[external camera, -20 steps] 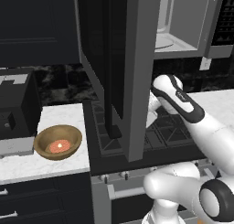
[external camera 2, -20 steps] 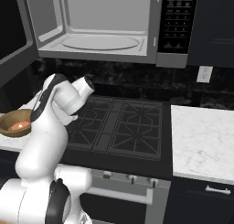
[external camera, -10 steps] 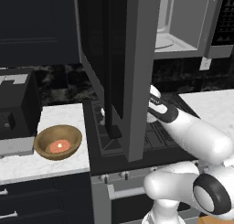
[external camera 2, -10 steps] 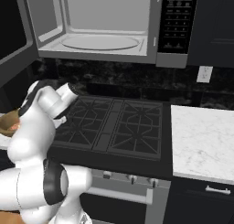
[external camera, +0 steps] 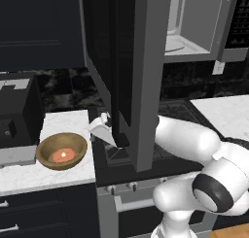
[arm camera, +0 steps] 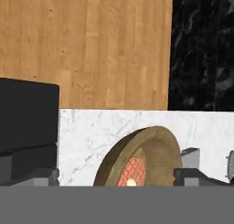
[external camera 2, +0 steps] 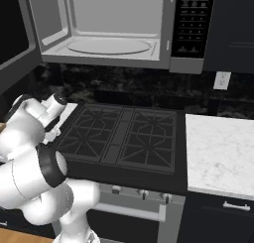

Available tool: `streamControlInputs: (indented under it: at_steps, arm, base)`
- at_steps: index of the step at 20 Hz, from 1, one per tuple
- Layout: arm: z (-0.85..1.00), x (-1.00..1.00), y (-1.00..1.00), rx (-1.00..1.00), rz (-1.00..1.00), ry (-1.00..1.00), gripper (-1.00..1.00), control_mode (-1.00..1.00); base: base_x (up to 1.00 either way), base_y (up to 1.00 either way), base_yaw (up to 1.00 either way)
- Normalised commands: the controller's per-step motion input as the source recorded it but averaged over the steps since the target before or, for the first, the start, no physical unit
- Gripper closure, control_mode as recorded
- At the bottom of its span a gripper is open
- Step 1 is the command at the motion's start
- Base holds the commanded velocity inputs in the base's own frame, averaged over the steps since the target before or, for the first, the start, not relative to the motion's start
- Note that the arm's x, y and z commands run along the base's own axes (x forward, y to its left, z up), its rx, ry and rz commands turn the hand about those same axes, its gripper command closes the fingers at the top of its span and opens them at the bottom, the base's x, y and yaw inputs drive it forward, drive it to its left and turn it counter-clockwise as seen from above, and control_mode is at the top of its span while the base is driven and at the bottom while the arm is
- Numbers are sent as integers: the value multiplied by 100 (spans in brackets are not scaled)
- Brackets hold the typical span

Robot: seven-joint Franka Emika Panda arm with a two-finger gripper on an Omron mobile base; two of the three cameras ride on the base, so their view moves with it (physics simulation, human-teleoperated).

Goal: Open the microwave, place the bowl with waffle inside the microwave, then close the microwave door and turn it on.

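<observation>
While the pincer [external camera: 101, 127] hangs spread and empty at mid-frame in the left base view, it sits just right of the bowl [external camera: 62, 151]. That tan wooden bowl rests on the white marble worktop [external camera: 29, 176] at lower left, holding the reddish-orange waffle [external camera: 62, 155]. Beyond, the microwave door [external camera: 131, 72] stands swung open, baring the microwave [external camera 2: 119, 29] and its light grey interior above the black stove [external camera 2: 124, 138].

The white arm bends low and reaches to its left, with the elbow raised near the base. The gripper [external camera: 100, 127] is wide open, holding nothing, fingers spread apart.
</observation>
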Motion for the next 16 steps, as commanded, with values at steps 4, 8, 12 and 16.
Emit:
streamControlInputs:
  at_steps: [4, 8, 12, 16]
  arm:
    - [-29, 56, 8, -6, -2, 0, -100, -100]
    - [-16, 47, 16, 0, 0, -1, -100, -100]
    - [-31, 39, 25, -4, 0, 0, -100, -100]
    - [-38, 21, 27, -7, 0, 0, -100, -100]
  base:
    - [0, 0, 0]
    - [0, 0, 0]
    - [0, 0, 0]
    - [0, 0, 0]
